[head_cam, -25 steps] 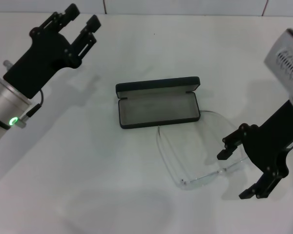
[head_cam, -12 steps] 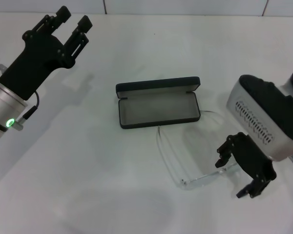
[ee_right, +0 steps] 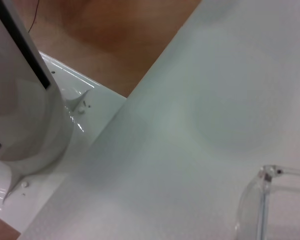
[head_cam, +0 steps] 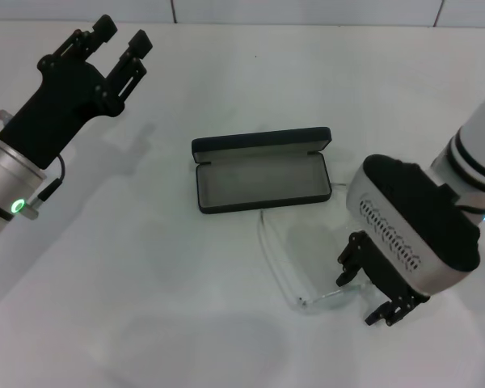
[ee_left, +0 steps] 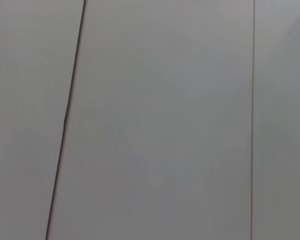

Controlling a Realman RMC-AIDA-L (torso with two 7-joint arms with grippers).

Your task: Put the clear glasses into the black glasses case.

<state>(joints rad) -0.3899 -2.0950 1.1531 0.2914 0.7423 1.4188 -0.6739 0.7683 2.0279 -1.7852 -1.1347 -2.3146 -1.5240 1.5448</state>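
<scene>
Glasses first: the clear glasses lie on the white surface, just in front of the black glasses case, with the right gripper low over their near right corner, fingers closing. Behind them the case lies open, grey lining up. Farthest off, the left gripper hangs raised at the far left, released, fingers apart

Black jaws, silver left wrist with green light, white vented right wrist.
</scene>
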